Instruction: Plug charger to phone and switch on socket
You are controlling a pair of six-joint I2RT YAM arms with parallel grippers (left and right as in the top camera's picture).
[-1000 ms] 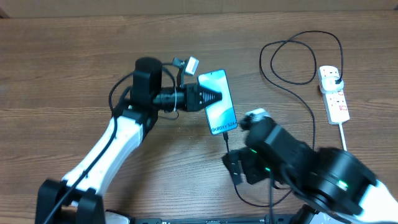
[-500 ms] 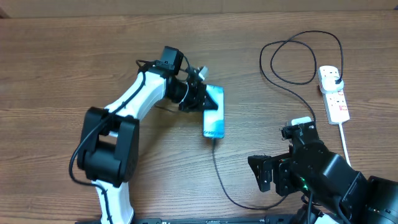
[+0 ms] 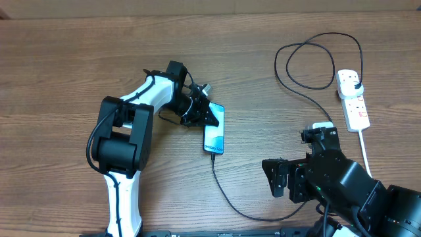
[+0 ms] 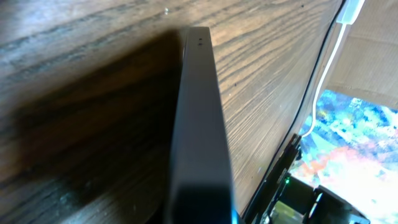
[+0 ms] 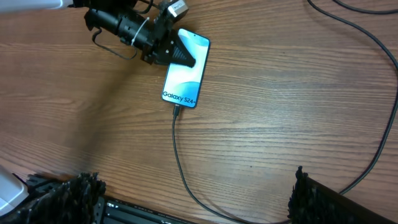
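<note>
The phone (image 3: 215, 130) has a blue screen reading "Galaxy" and lies near the middle of the wooden table. It also shows in the right wrist view (image 5: 185, 87). My left gripper (image 3: 201, 113) is shut on its upper end. The left wrist view shows the phone's dark edge (image 4: 200, 124) close up. The charger cable (image 3: 224, 192) is plugged into the phone's lower end (image 5: 176, 112). It loops right and up to its black plug (image 3: 354, 83) in the white socket strip (image 3: 356, 110). My right gripper (image 3: 275, 179) is open and empty near the front edge, its fingers spread (image 5: 193, 199).
The socket's thick white cord (image 3: 364, 148) runs down the right side towards my right arm. The charger cable makes a large loop (image 3: 309, 62) at the back right. The table's front edge (image 5: 155, 211) lies just under my right gripper.
My left gripper has swung the phone left and toward the front, and turned it. My right arm has drawn back from the phone to the front right. The cable stays in the phone.
</note>
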